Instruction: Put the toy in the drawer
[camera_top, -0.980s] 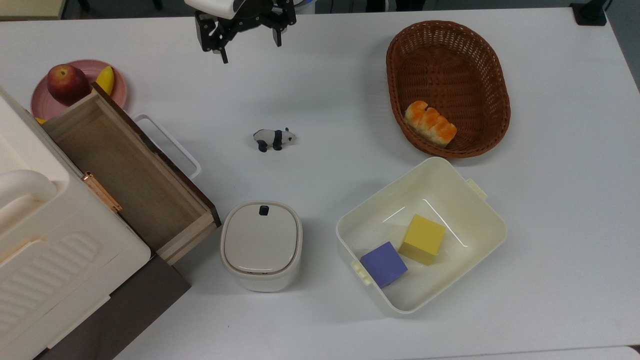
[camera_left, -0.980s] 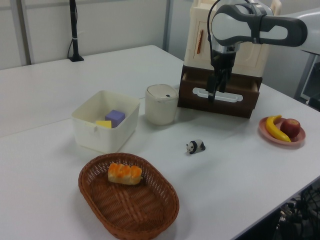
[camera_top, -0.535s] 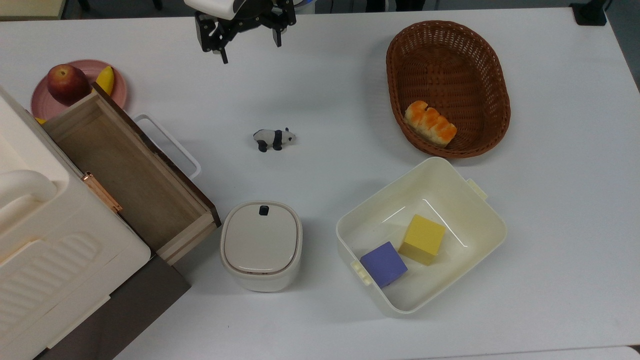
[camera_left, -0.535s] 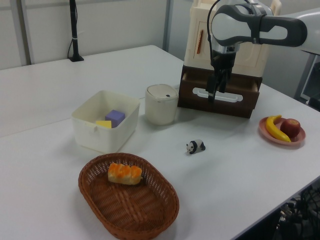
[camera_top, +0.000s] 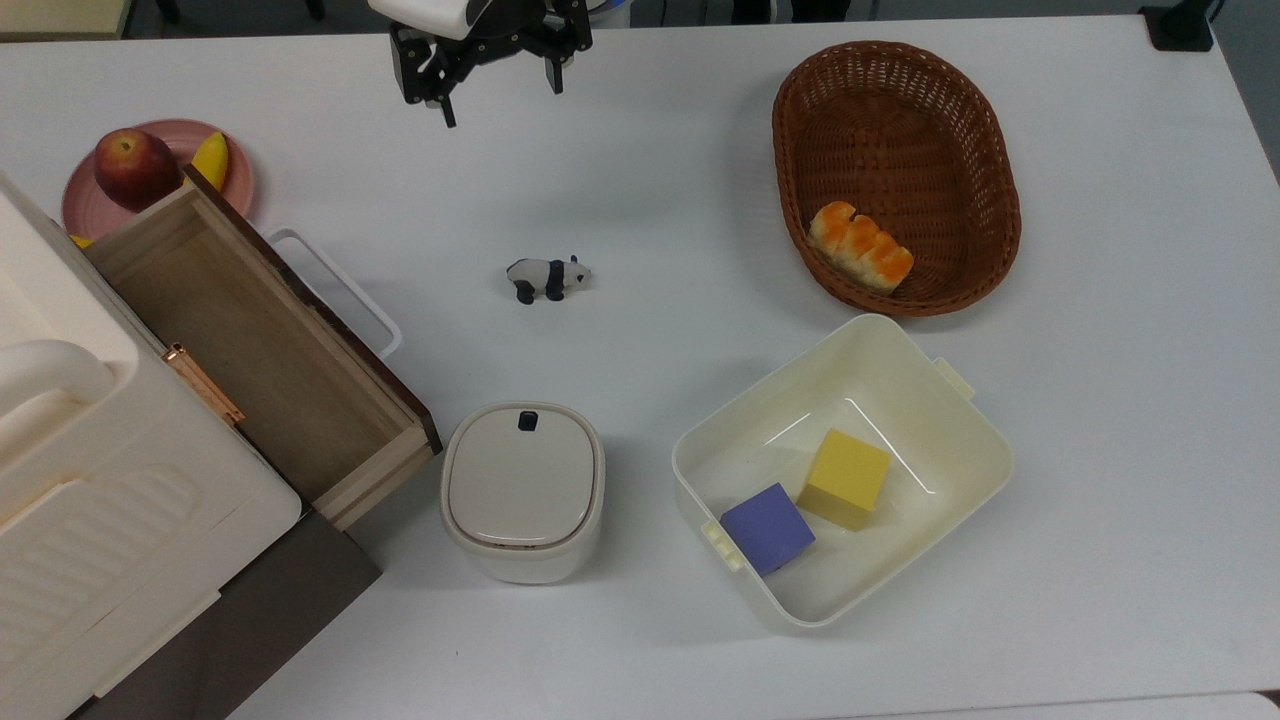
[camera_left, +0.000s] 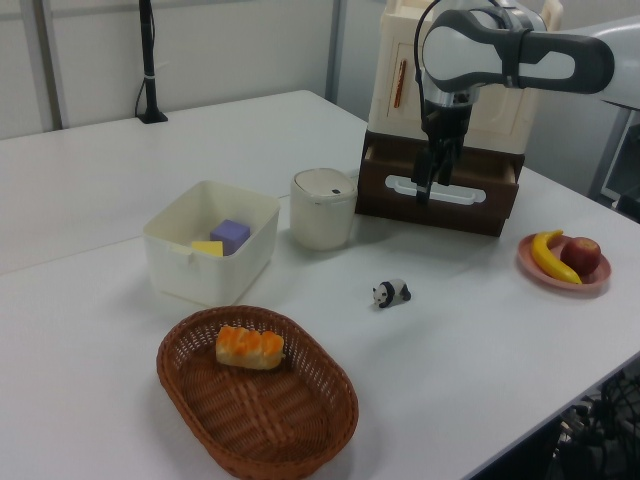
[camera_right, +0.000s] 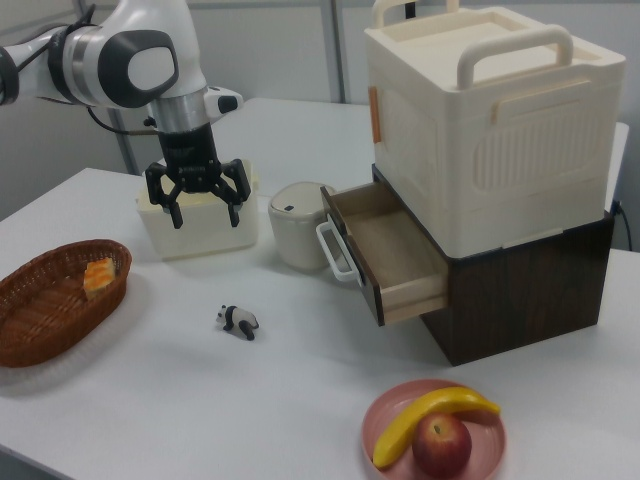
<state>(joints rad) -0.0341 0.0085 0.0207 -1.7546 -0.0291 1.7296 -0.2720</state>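
Nothing has moved; claw (camera_right: 205, 210) spread away from toy (camera_top: 547, 276), seemingly unlabelled.

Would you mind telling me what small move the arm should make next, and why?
Probably bring the open gripper over and down onto the panda toy: it stands alone on the table, ungrasped, while the drawer already sits pulled out.

No writing, label, brand, number or sign can be read on anything in these views.
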